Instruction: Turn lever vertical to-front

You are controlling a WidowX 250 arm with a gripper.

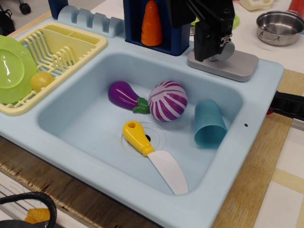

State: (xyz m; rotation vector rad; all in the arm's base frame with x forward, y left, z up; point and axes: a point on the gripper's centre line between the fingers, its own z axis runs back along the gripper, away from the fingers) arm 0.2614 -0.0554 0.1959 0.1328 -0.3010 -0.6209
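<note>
The grey lever (pixel 227 51) shows only as a round disc end, just right of and behind my black gripper (pixel 210 51). It sits on a flat grey base plate (pixel 232 66) on the back rim of the light blue sink (pixel 61 137). The gripper comes down from the top over the lever and hides most of it. Its fingers are against the lever, but I cannot tell whether they are closed on it.
In the sink lie a purple eggplant (pixel 122 95), a striped purple onion (pixel 167 100), a teal cup (pixel 209 124) on its side and a yellow-handled toy knife (pixel 152 154). A yellow dish rack (pixel 52 57) stands left, a steel pot (pixel 280 26) back right, an orange carrot (pixel 152 23) behind.
</note>
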